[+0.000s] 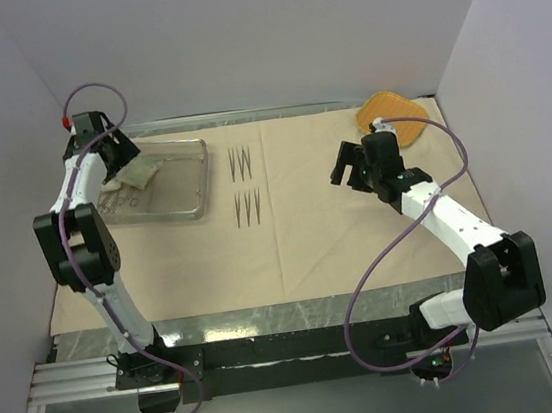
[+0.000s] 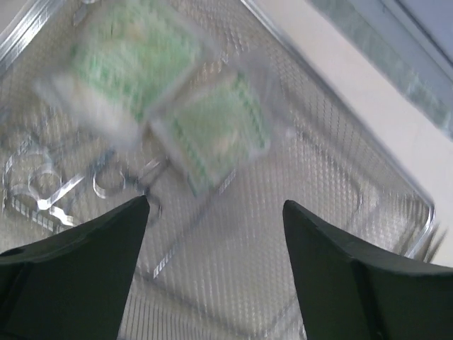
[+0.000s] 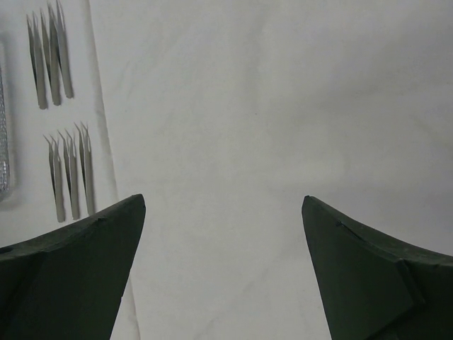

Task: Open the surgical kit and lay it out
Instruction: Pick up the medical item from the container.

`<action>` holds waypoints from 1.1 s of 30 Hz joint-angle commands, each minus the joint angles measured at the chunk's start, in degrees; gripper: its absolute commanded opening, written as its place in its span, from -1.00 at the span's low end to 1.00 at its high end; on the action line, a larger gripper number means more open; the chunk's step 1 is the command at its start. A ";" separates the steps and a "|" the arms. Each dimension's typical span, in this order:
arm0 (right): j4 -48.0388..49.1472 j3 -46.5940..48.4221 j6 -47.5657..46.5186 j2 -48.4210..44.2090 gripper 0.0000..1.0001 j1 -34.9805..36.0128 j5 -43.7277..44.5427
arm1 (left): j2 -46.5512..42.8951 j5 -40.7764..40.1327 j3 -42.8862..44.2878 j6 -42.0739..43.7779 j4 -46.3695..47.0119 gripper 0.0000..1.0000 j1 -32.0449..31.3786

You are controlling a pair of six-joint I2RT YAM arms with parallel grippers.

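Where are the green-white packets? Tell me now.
In the top view, the packets lie inside the wire tray at the far left of the cloth, under the left pincer.

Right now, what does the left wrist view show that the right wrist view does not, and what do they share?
Only the left wrist view: two green-white packets and the ring-handled forceps, blurred, lying in the wire-mesh tray.

Only the right wrist view: two groups of tweezers laid on the beige cloth.

Both: that cloth, perhaps a sliver of the tray's edge, and an open end effector holding nothing. The left end effector is over the tray and the right end effector is over bare cloth.
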 commanded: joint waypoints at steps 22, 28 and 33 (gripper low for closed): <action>2.79 3.29 0.45 1.82 1.00 -0.89 -4.18 | 18.53 12.01 16.92 4.14 -2.03 -0.70 3.49; 3.66 6.27 0.80 2.88 1.00 -0.19 -7.61 | 10.11 14.13 12.09 0.36 0.17 -0.98 2.78; 8.04 9.43 4.13 4.28 1.00 0.77 -13.05 | -0.62 16.15 -0.97 -9.47 6.75 -0.98 1.03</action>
